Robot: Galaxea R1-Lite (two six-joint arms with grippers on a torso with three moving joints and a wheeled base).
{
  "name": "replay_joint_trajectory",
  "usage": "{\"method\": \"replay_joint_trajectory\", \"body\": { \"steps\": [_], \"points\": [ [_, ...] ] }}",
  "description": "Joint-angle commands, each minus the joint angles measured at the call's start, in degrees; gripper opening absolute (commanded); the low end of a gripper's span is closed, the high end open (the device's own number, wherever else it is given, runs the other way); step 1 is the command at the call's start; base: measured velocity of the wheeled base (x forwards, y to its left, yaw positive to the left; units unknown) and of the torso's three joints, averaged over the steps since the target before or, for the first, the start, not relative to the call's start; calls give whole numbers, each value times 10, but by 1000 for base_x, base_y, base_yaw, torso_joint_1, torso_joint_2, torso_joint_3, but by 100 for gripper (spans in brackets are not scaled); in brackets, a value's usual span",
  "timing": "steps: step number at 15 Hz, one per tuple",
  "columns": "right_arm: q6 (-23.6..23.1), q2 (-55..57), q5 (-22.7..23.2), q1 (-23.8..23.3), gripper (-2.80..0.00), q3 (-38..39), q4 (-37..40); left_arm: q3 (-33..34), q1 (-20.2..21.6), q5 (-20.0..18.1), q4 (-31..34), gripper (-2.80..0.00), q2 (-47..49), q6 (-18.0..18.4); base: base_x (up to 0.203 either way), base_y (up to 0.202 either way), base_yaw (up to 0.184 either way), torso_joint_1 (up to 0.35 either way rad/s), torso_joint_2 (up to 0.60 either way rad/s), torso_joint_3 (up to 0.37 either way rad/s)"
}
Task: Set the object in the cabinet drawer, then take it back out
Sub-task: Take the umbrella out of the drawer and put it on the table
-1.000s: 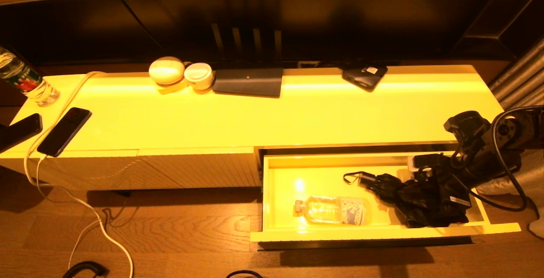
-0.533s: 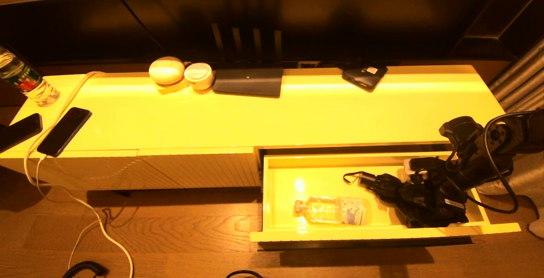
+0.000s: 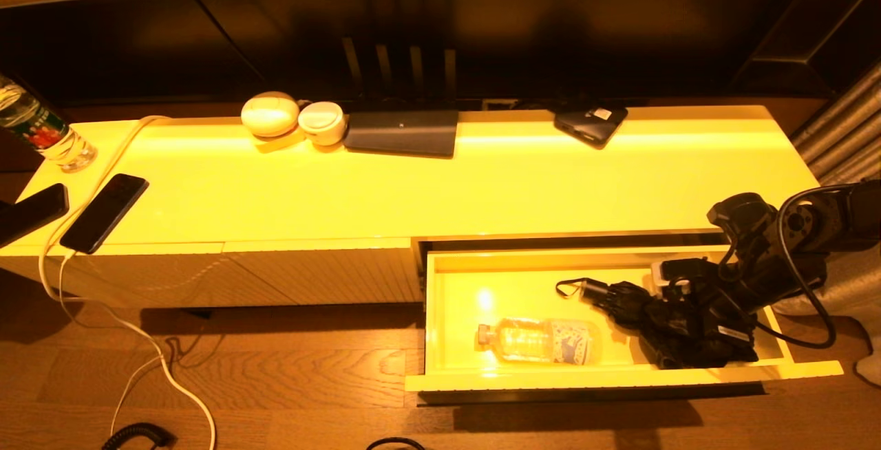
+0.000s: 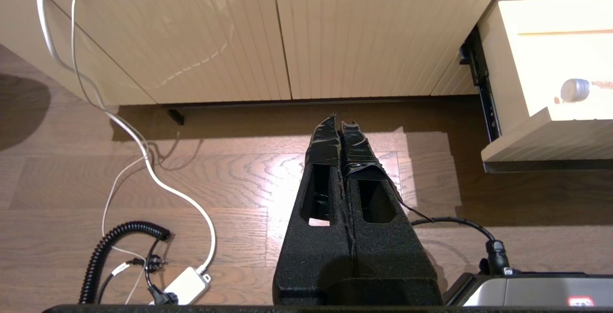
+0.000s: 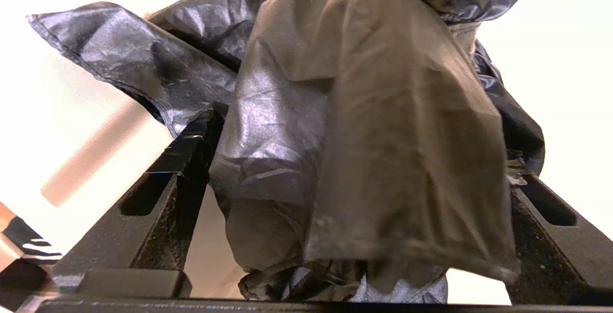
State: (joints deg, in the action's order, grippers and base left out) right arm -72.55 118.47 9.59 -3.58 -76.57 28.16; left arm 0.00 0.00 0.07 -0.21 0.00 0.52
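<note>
The cabinet drawer [image 3: 619,376] is pulled out at the right, its glossy yellow inside showing. A folded black umbrella [image 3: 637,307] lies in its right half, wrist strap pointing left. My right gripper [image 3: 688,333] reaches down into the drawer over the umbrella's bulky end. In the right wrist view its fingers [image 5: 187,160] stand wide apart on either side of the crumpled umbrella fabric [image 5: 364,112], open. My left gripper [image 4: 341,126] hangs shut and empty over the wooden floor in front of the closed ribbed panels, with the drawer's corner [image 4: 541,140] off to one side.
A clear water bottle [image 3: 544,341] lies in the drawer left of the umbrella. The cabinet top [image 3: 482,188] carries two phones [image 3: 103,212], another bottle [image 3: 41,130], two white round things [image 3: 270,114], a dark pad [image 3: 402,132] and a black device [image 3: 590,123]. Cables [image 3: 158,360] trail on the floor.
My right arm has shifted a little left and lower into the drawer over the umbrella. The umbrella's strap end and the bottle have stayed put.
</note>
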Motion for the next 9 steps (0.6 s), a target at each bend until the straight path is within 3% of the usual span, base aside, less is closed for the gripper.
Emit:
{"method": "replay_joint_trajectory", "body": {
  "steps": [1,4,5,9],
  "points": [
    [-4,2,1,2,0,1,2,1,0,0,-1,-280,0,0,0,0,0,0,0,0],
    [-3,1,1,6,0,1,1,1,0,0,-1,-280,0,0,0,0,0,0,0,0],
    [-3,1,1,6,-280,1,1,1,0,0,-1,-280,0,0,0,0,0,0,0,0],
    [-4,4,1,15,-280,-3,2,1,0,0,-1,-280,0,0,0,0,0,0,0,0]
  ]
}}
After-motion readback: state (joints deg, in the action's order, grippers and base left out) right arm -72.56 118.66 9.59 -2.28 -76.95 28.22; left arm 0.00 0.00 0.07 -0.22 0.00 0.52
